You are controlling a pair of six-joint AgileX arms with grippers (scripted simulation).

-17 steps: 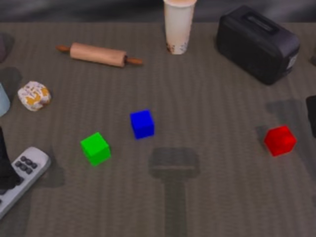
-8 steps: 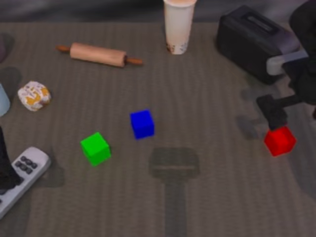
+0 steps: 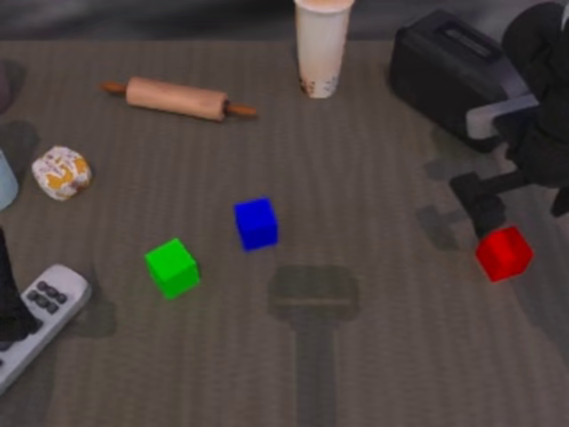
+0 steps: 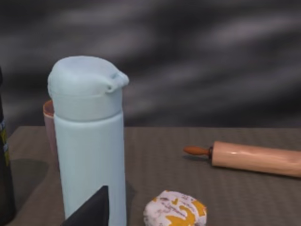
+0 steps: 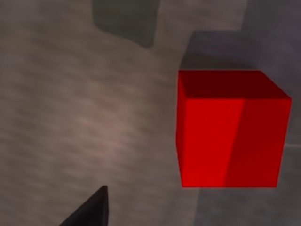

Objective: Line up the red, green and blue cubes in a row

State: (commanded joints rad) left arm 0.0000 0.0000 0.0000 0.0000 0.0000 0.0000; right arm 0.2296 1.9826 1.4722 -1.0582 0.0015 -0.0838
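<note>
At the table's near left corner the left gripper (image 3: 11, 311) is parked by a remote (image 3: 40, 316); whether it is released or clenched cannot be told. The green cube (image 3: 172, 267) lies left of centre, the blue cube (image 3: 256, 222) just beyond it, apart. Near the right edge sits the red cube (image 3: 504, 253), free on the table (image 3: 373, 356). The right gripper (image 3: 489, 209) hovers just behind it; its grip cannot be told. A rolling pin (image 3: 178, 98) lies along the far edge.

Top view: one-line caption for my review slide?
Right claw poised just above the small solid red cube; green cube and blue cube rest apart mid-table.
</note>
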